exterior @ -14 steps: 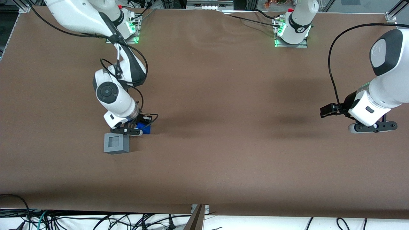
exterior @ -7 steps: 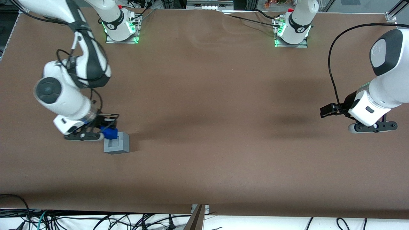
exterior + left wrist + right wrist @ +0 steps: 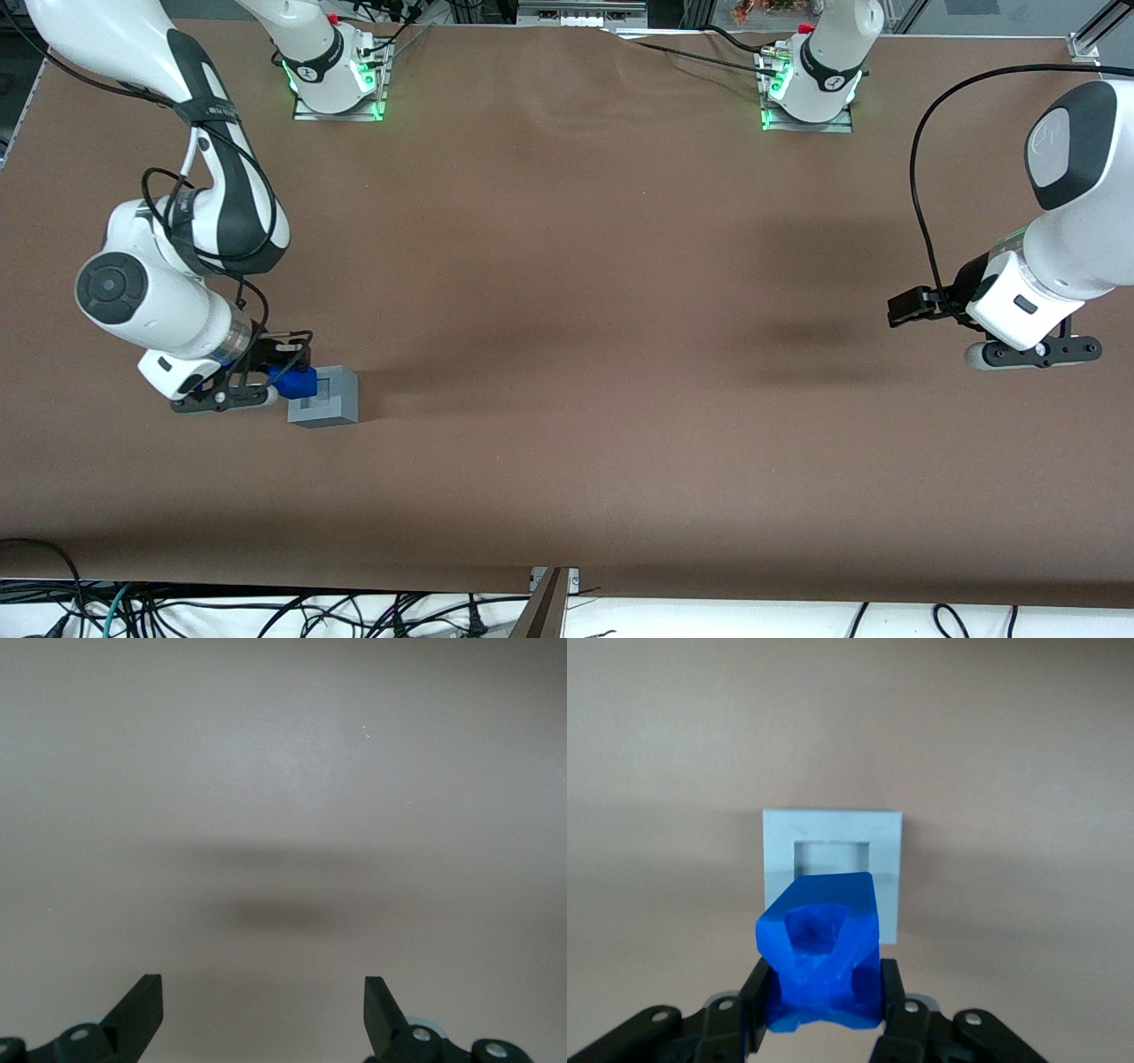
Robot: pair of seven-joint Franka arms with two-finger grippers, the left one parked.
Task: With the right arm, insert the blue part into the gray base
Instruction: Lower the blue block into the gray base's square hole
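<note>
The right arm's gripper (image 3: 282, 381) is shut on the blue part (image 3: 297, 382), a small bright blue lumpy piece, and holds it beside the gray base (image 3: 330, 399), overlapping the base's edge toward the working arm's end. In the right wrist view the blue part (image 3: 822, 950) sits clamped between the black fingers (image 3: 759, 1001), with the gray base (image 3: 831, 866) and its square recess just ahead of it. The gripper (image 3: 824, 1010) stays close to the base. Whether the part touches the base I cannot tell.
A brown mat (image 3: 567, 310) covers the table. Two arm mounts with green lights (image 3: 337, 84) stand at the table's edge farthest from the front camera. Cables hang below the table's near edge.
The right arm carried the blue part from beside the base's farther corner out toward the working arm's end, and lifted it higher by the base's side edge. The gray base has not moved.
</note>
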